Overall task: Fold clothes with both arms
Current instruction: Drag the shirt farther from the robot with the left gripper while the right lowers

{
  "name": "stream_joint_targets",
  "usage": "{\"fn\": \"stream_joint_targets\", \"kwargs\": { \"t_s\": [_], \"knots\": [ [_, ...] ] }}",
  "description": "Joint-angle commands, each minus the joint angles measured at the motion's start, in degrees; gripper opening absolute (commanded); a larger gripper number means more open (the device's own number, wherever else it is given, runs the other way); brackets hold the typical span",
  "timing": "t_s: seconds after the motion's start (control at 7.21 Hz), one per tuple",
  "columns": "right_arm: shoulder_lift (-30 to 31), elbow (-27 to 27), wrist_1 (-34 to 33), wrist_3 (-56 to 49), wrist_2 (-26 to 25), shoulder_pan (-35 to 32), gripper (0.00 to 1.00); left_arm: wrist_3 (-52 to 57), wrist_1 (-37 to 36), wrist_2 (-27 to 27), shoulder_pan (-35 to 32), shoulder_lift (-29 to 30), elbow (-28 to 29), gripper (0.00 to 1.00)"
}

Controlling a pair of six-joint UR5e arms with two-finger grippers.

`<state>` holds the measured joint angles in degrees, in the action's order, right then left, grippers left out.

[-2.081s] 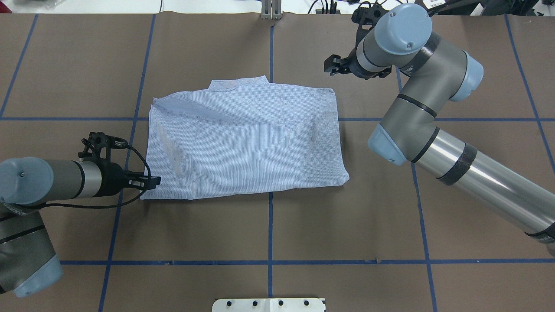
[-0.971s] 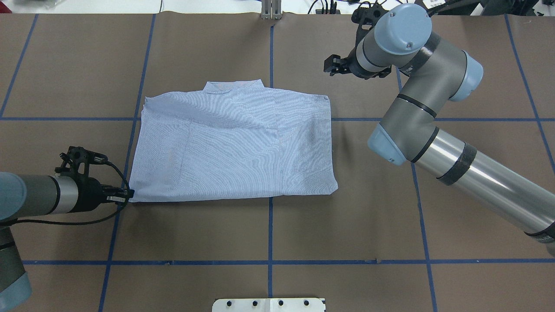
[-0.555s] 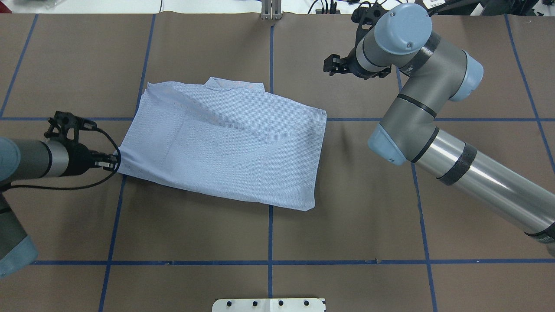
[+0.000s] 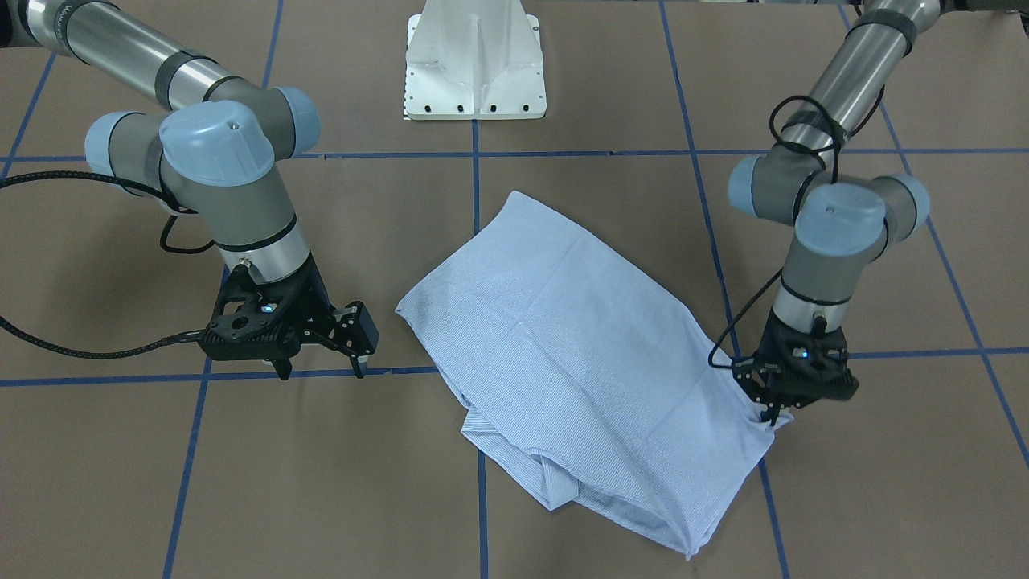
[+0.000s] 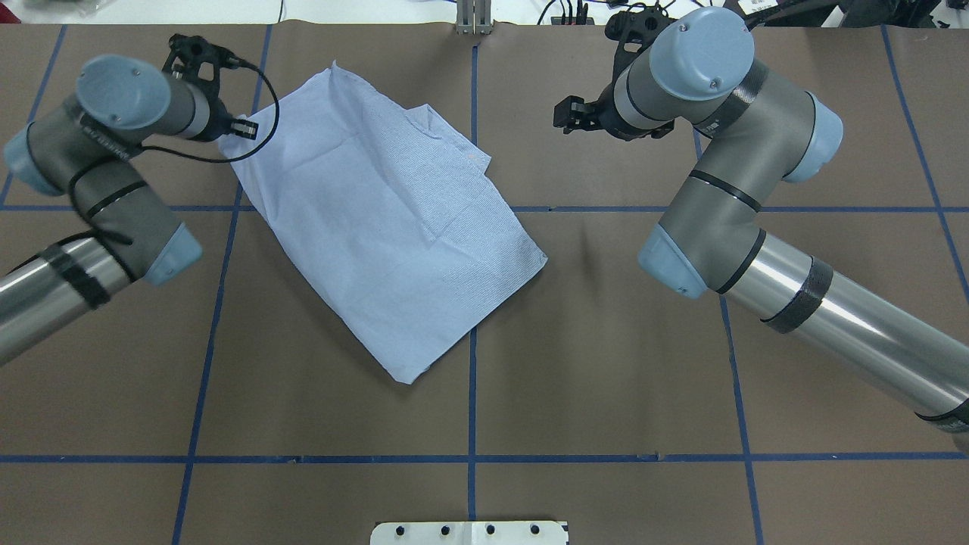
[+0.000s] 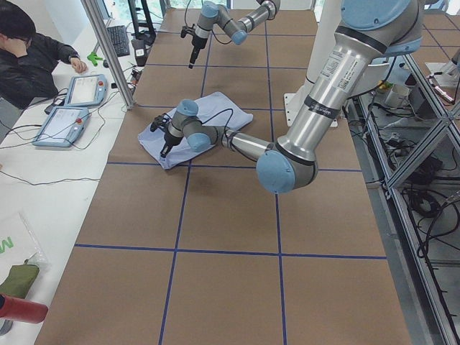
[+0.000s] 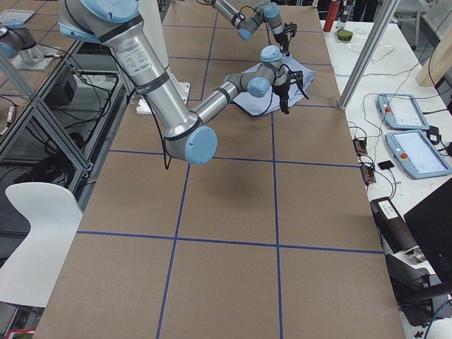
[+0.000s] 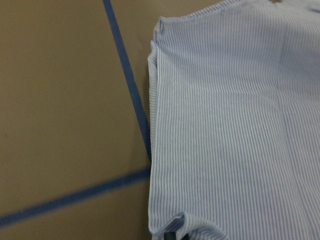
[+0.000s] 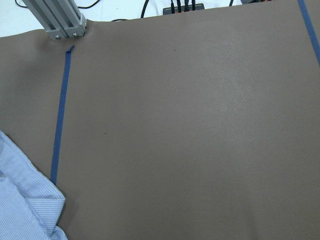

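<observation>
Overhead: the light blue, finely striped folded shirt [image 5: 378, 219] lies skewed on the brown paper-covered table with blue tape lines [image 5: 606, 363]. It runs from 11 to 5 o'clock, with its far corner near the table's 12 o'clock edge. The black left gripper [image 5: 245, 128] pinches the shirt's 10 o'clock corner, fingers clamped on the cloth. The black right gripper [image 5: 562, 119] sits at the shirt's 2 o'clock, well apart, fingers spread wide. Broad brown paper runs from 3 round to 8 o'clock. The left fingertips are buried in fabric, and the bunched layers at the far end are hard to sort out.
</observation>
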<state>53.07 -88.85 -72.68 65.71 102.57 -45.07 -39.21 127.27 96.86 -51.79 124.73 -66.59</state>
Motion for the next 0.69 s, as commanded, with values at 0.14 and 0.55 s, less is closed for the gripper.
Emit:
{"fn": "stream_joint_targets", "kwargs": {
  "t_s": [0.14, 0.55],
  "knots": [
    [-0.42, -2.46, -0.53, 2.83, -0.09, 2.18, 1.00, 5.16, 7.17, -2.30, -2.52, 14.49, 21.75, 0.00],
    [-2.60, -2.90, -4.80, 12.64, -4.61, 6.46, 0.99, 7.22, 10.80, 5.50, -3.93, 5.58, 9.17, 1.00]
  ]
}}
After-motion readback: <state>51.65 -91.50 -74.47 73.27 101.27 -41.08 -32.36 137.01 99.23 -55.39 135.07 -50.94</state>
